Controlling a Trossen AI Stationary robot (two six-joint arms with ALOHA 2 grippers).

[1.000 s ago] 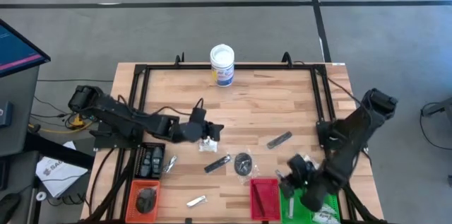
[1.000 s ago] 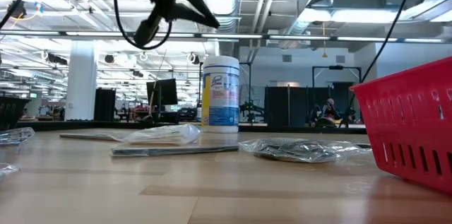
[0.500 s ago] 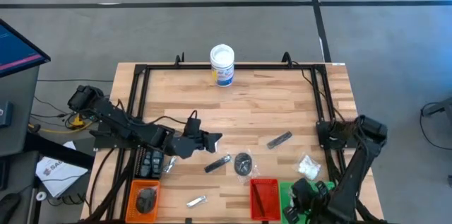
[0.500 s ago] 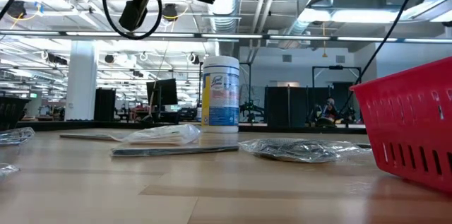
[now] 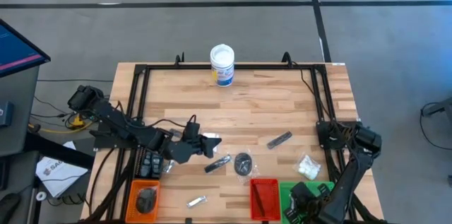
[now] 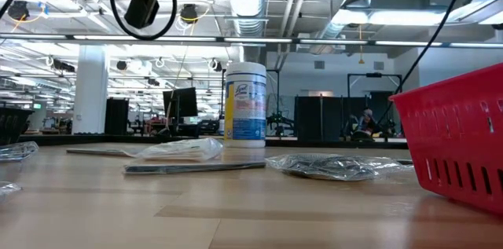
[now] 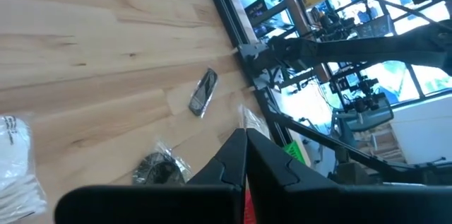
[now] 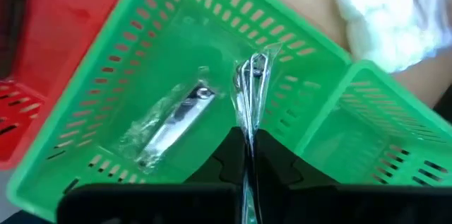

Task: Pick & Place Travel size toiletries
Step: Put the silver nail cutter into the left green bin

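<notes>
Right gripper [image 8: 247, 146] over the green tray [image 8: 127, 75] at the table's front right corner, fingers pressed together on the edge of a clear packet [image 8: 251, 90]. Packet sticking straight out beyond the fingertips, long axis in line with the fingers, a small metal piece visible at its far end (possibly a clip; hard to tell through the crinkled film). Already lying on the tray floor, just beside the held packet: a second clear packet with a silvery nail clipper [image 8: 173, 121], long axis slanted across the tray.

Beside the green tray, a red tray [image 5: 265, 197], with a slim black stick [image 5: 258, 197] lying lengthwise in it. Just outside the green tray, on the wood near the right arm's base, a clear packet of white cotton [image 5: 307, 166].

Left gripper [image 5: 212, 143] above the table's left-centre, fingers shut and holding nothing. Just ahead of its tip and below it, a dark wrapped stick [image 5: 217, 162], long axis diagonal; next to that, a dark round disc in film [image 5: 243, 161]. Farther toward the right arm, a dark sachet [image 5: 280, 139], also diagonal. Near the front edge, a small silvery packet [image 5: 195, 200]. In the orange tray [image 5: 135, 187] at front left, a dark disc [image 5: 146, 197].

White tub with blue label [image 5: 222, 65] upright at the table's far edge.
</notes>
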